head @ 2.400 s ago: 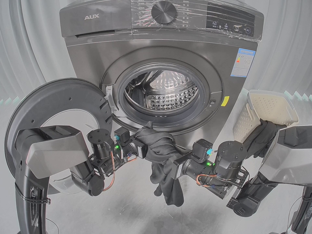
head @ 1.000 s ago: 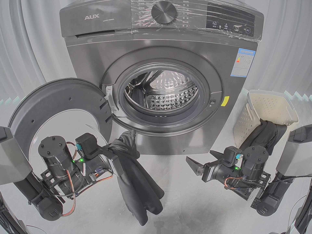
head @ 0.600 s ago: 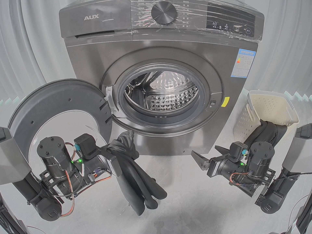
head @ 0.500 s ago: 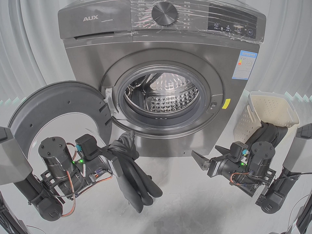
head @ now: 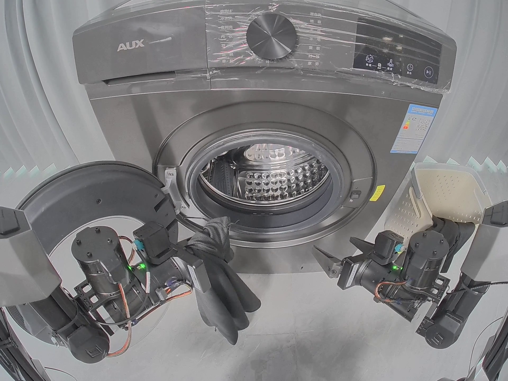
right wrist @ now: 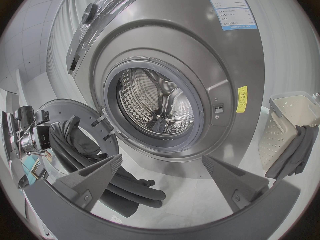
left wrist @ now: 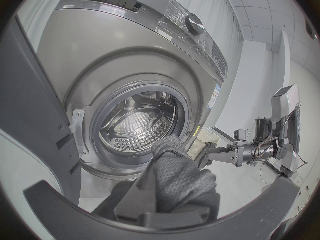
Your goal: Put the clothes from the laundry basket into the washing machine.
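Note:
A dark garment (head: 225, 292) hangs from my left gripper (head: 203, 244), which is shut on its bunched top just below the lower left rim of the washing machine (head: 264, 107) opening. The drum (head: 267, 178) shows bare metal inside. From the left wrist the garment (left wrist: 181, 174) bulges up between the fingers (left wrist: 133, 197). My right gripper (head: 336, 245) stands open and holds nothing, low at the right of the opening, its fingers (right wrist: 96, 175) spread wide. The cream laundry basket (head: 450, 186) stands at the right with another dark cloth (head: 455, 234) draped over its front rim.
The round machine door (head: 90, 202) is swung fully open at the left, right behind my left arm. Bare grey floor (head: 301, 324) lies between the two arms. A pale curtain (head: 32, 80) runs behind the machine.
My right gripper let go of the garment, opened and drew back right. The left arm lifted the garment. The head view has since closed in on the machine.

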Controlling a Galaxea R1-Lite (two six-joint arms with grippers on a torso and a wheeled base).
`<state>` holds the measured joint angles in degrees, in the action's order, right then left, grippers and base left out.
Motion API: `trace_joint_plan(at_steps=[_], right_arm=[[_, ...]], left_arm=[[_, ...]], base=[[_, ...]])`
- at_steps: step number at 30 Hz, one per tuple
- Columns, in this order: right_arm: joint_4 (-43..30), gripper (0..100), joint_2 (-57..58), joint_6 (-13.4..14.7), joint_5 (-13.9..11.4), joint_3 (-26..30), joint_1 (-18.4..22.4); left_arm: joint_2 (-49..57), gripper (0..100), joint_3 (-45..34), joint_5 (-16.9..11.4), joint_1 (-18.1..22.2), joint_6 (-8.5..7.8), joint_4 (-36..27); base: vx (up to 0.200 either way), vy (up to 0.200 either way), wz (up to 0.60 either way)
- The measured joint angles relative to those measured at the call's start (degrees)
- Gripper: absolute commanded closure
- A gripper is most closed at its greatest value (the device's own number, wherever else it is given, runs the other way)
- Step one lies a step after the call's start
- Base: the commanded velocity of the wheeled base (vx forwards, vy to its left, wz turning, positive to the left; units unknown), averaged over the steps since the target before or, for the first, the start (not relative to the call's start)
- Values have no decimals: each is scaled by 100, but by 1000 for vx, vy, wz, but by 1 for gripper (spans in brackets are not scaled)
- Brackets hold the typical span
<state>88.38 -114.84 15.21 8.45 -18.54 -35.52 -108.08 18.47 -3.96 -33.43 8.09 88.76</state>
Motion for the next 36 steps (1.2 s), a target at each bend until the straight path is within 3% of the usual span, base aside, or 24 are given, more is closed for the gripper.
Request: trace_joint_plan(at_steps=[11,22,28,36], right_arm=[[5,0,4,0,-2,71,-59],[11,0,26,-5,-38,336,-257],[7,0,133,-20,-55,472,-524],[2,0,232,-24,-49,549,-681]], left_arm=[[-24,100,-12,17,-50,-20,-2],[-134,100,-39,27,-133,-22,0],[-267,100,77,27,-527,-30,2],[-1041,100,1011,-6,-618,-106,-2]], base=[[200,0,0],[0,0,0],[0,0,0],[0,0,0]])
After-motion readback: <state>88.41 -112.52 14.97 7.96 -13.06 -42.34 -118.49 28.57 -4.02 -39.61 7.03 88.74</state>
